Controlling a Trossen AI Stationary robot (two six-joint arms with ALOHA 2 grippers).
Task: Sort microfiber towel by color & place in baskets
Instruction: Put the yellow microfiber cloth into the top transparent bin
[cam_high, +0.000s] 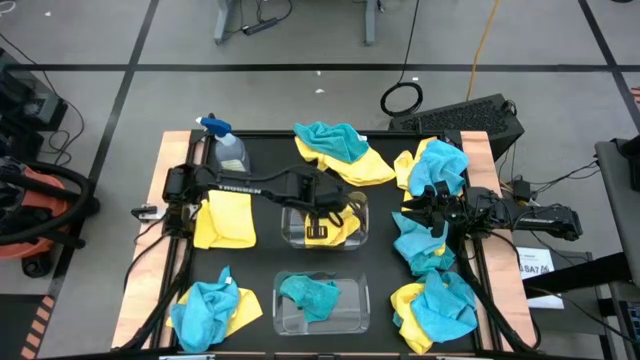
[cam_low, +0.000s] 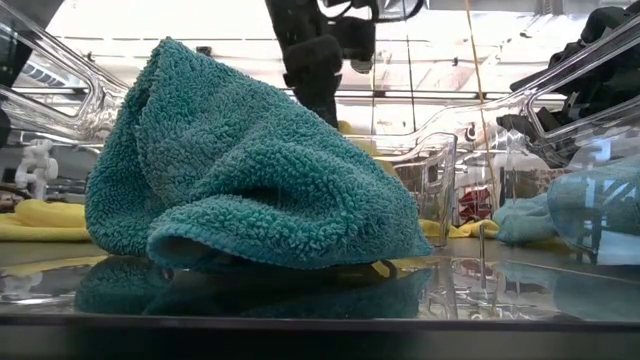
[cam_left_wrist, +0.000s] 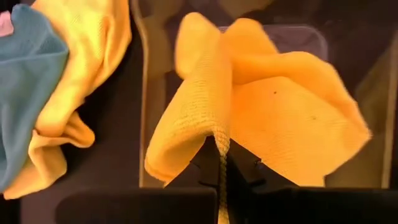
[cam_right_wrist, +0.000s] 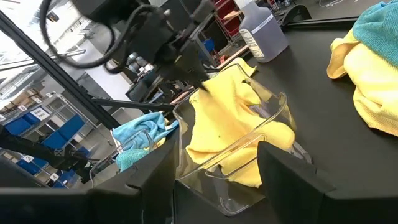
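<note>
left gripper (cam_left_wrist: 222, 163) was clamped on yellow towel (cam_left_wrist: 267, 118) over upper basket (cam_high: 358, 215) | right gripper (cam_right_wrist: 214, 165) was held apart | towel was judged soft, light, best pinched at a fold

The left arm (cam_high: 236, 187) bears the white lettering "TROSSEN" along its link.
</note>
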